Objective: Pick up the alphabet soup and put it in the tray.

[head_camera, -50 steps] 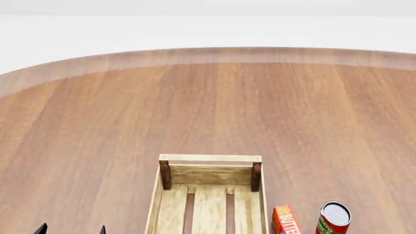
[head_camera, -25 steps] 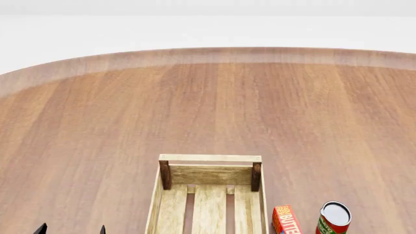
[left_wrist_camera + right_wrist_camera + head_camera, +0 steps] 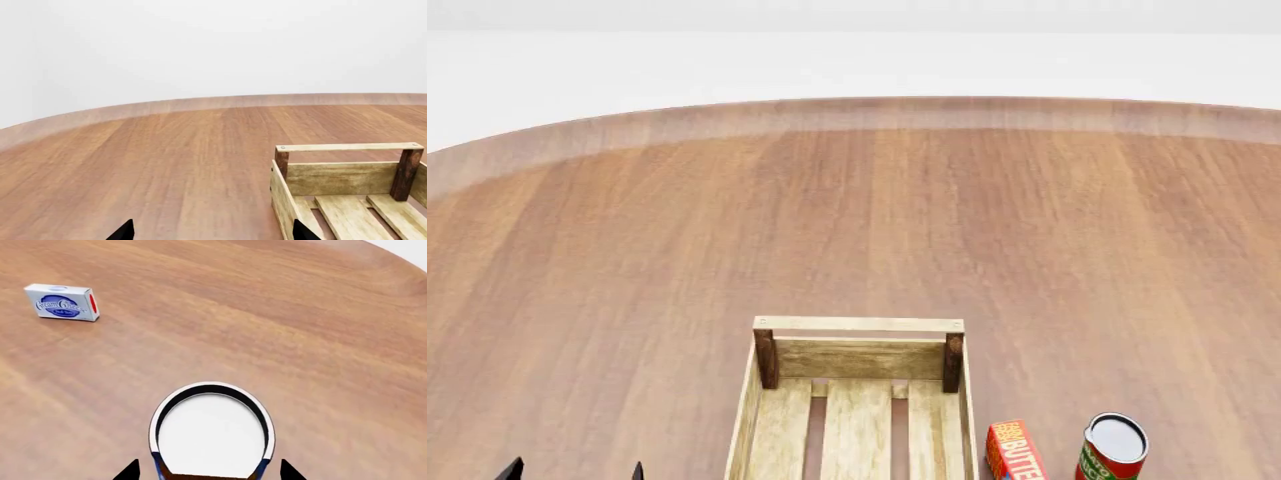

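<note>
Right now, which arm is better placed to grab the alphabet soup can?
The right. In the right wrist view the alphabet soup stands upright directly between the open right gripper fingertips. The left gripper, also open, is beside the tray with no can in its view.

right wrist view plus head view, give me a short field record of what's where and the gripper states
alphabet soup: upright on the table, between the right gripper fingertips, silver-white top facing the camera
right gripper: open, tips on either side of the can, contact not visible
left gripper: open, holding nothing, left of the tray
tray: nothing visible inside it, slatted floor showing
butter box: right of the tray
red-and-green can: upright, right of the butter box
cream cheese box: alone on the table
</note>
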`<state>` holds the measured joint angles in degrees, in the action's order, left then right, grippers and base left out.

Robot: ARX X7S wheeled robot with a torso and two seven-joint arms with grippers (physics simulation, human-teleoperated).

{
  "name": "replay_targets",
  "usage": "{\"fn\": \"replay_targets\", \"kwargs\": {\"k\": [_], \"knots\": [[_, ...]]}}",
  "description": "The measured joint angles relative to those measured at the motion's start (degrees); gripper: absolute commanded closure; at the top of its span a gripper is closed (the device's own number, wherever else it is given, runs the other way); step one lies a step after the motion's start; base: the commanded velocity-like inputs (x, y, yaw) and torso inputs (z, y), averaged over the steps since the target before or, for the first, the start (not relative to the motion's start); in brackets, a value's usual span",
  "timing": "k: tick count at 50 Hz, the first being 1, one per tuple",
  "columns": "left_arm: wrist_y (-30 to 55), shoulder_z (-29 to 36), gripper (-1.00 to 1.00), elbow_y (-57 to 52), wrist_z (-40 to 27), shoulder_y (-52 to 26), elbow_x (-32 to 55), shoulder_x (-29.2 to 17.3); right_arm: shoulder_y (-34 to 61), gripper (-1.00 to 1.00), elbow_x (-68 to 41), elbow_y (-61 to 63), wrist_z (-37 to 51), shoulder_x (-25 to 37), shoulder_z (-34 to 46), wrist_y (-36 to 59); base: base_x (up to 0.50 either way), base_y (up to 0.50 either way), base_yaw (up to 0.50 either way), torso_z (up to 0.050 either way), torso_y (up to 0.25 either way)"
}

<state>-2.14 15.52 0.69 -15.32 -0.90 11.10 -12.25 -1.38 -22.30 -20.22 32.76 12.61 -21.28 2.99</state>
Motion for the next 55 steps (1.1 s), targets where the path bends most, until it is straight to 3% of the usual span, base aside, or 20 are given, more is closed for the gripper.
{"fn": "replay_targets", "kwargs": {"k": [4,5,19,55], "knots": [[-0.03,0.09,-1.00,-0.05,-0.11,0.02,0.04,-0.08,0.19,-1.00,-0.06,-0.69,-0.12,0.12,-0.08,-0.37,0.00,0.00,0.00,0.000,0.000],[-0.04,0.12,-1.00,-0.06,-0.13,0.02,0.06,-0.10,0.21,1.00,-0.06,-0.82,-0.14,0.15,-0.09,-0.46,0.00,0.00,0.00,0.000,0.000],[-0.17,0.46,-1.00,-0.09,-0.46,0.00,0.20,-0.36,-1.92,1.00,-1.41,3.14,0.70,-0.14,0.44,-0.35,0.00,0.00,0.00,0.000,0.000],[-0.32,1.09,-1.00,-0.87,-1.32,0.05,1.11,-1.15,-6.27,1.00,-6.05,39.23,3.15,2.87,8.63,13.70,0.00,0.00,0.00,0.000,0.001]]}}
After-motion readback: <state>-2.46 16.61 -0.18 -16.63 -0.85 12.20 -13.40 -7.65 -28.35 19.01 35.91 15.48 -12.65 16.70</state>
